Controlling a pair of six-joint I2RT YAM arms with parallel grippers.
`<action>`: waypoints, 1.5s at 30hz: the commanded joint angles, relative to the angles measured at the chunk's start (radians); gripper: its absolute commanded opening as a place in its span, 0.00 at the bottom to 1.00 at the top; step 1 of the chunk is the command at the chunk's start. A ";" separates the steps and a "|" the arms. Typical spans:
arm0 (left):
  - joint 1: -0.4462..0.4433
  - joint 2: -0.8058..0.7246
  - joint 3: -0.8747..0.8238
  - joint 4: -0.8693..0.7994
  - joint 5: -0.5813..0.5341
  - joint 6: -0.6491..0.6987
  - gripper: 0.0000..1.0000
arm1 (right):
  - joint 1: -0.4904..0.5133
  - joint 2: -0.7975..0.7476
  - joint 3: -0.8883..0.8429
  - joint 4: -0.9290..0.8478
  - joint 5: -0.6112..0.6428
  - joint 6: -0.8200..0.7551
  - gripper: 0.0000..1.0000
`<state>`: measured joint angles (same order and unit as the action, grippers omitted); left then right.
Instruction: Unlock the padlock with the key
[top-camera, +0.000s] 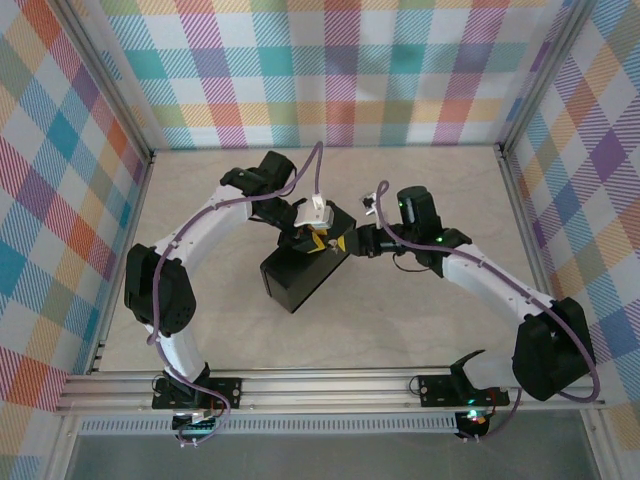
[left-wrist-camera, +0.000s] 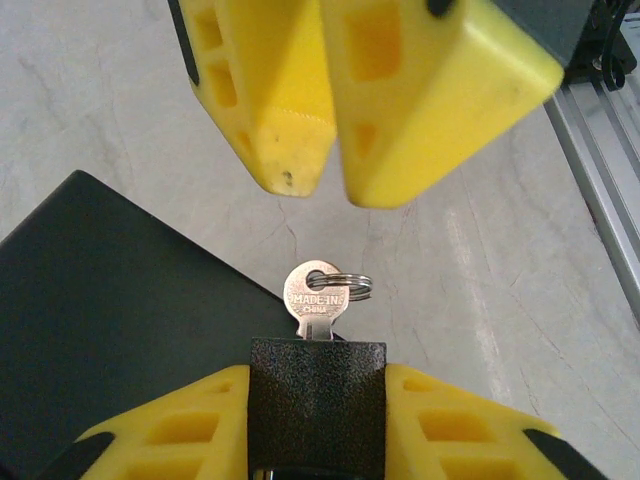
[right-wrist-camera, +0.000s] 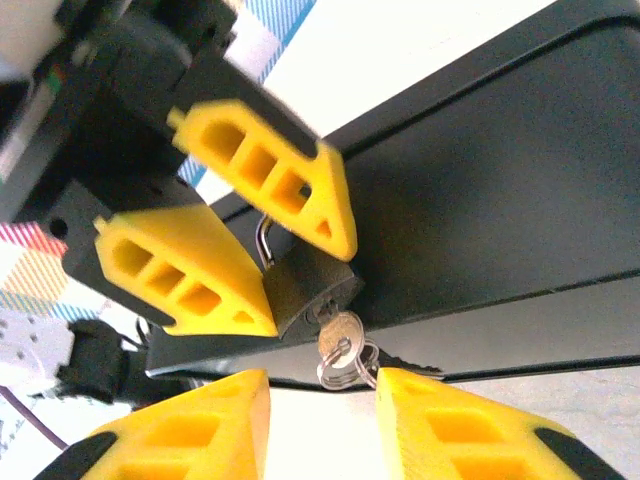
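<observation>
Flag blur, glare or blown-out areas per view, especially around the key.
Left wrist: key sharp, stamp legible. Right wrist: padlock and key soft, top-left background blurred, white area above the black box blown out. Top external: even light, sharp, key too small to resolve.

The black rectangular box (top-camera: 296, 285) sits mid-worktop (top-camera: 420, 330); the small dark metal padlock (right-wrist-camera: 305, 287) is at its far-right edge, the tiny silvery key (right-wrist-camera: 340, 333) in it.
</observation>
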<state>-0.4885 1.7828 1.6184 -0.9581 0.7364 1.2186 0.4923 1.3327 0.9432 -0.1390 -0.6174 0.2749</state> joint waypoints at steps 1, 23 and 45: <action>-0.005 0.001 0.018 -0.021 0.037 -0.005 0.36 | 0.005 0.015 0.038 -0.050 -0.024 -0.171 0.33; 0.048 -0.146 -0.041 0.374 -0.164 -0.726 1.00 | 0.005 0.040 0.101 -0.050 -0.077 -0.460 0.54; 0.175 -0.377 -0.233 0.287 -0.950 -1.729 1.00 | 0.059 0.265 0.319 -0.266 -0.099 -0.831 0.69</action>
<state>-0.3508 1.4513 1.4078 -0.6514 -0.1066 -0.3363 0.5404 1.5784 1.2247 -0.3428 -0.6918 -0.4747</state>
